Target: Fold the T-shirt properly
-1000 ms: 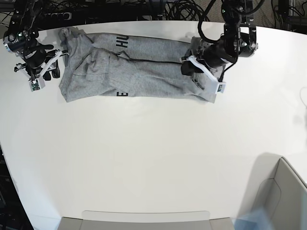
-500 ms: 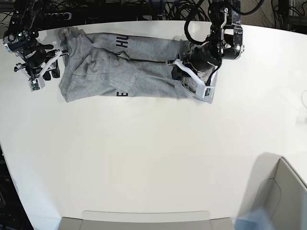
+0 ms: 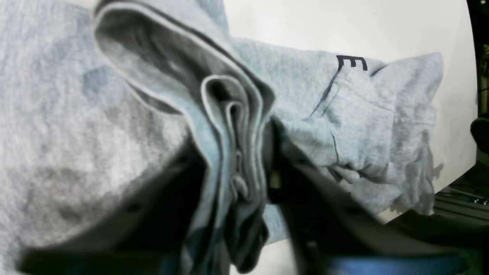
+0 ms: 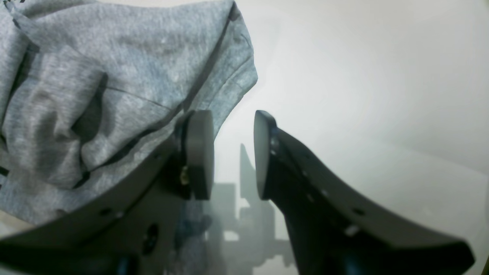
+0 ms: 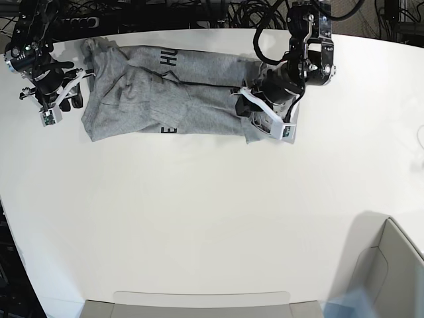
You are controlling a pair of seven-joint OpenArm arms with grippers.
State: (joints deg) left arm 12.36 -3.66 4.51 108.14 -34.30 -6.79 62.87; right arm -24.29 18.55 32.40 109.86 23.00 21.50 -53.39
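Note:
The heather-grey T-shirt point(image 5: 172, 93) lies bunched lengthwise along the far side of the white table point(image 5: 199, 212), with black letters showing point(image 5: 170, 61). My left gripper point(image 5: 248, 109) is shut on the shirt's right end. In the left wrist view point(image 3: 238, 172) several folded layers are pinched between the jaws, and a black "E" point(image 3: 351, 63) shows on the cloth beyond. My right gripper point(image 5: 74, 89) is open and empty beside the shirt's left end. In the right wrist view point(image 4: 233, 152) its pads point(image 4: 198, 152) stand apart over bare table, with the shirt point(image 4: 114, 88) to the upper left.
A grey bin point(image 5: 391, 265) stands at the front right corner, and a flat grey tray point(image 5: 199, 303) at the front edge. Cables and a power strip point(image 5: 79, 23) lie behind the table's far edge. The white tabletop stretches in front of the shirt.
My left gripper has moved left with the shirt's right end, drawing that end inward over the shirt. The right arm has stayed in place.

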